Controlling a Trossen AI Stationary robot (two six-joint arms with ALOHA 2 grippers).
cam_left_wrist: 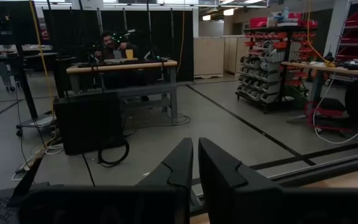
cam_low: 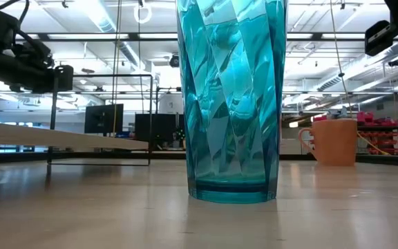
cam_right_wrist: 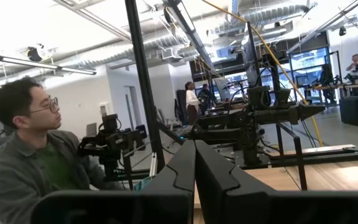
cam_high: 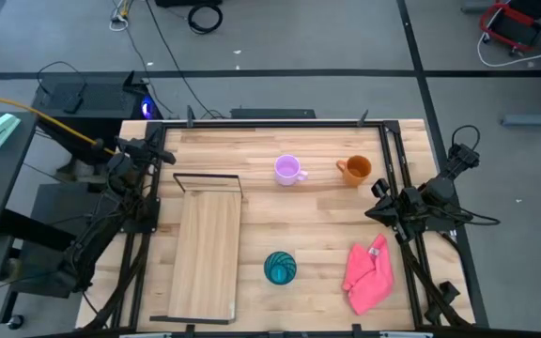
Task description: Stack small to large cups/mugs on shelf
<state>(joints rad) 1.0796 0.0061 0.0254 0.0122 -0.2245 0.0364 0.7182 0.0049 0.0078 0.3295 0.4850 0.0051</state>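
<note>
place: robotics lab/workshop | evid: parts racks [cam_left_wrist: 272,74], ceiling ducts [cam_right_wrist: 253,25], workbench [cam_left_wrist: 120,65]

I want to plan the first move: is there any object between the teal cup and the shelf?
Nothing visible does. In the high view the teal cup stands on bare tabletop just beside the shelf; the pink cloth lies on its other side.

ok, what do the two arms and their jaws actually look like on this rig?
Both arms are dark, near-black, jointed links. The left arm and the right arm each carry loose black cables along them. Each ends in two flat, wedge-shaped matte black fingers, seen on the left gripper and the right gripper. No markings show.
</note>
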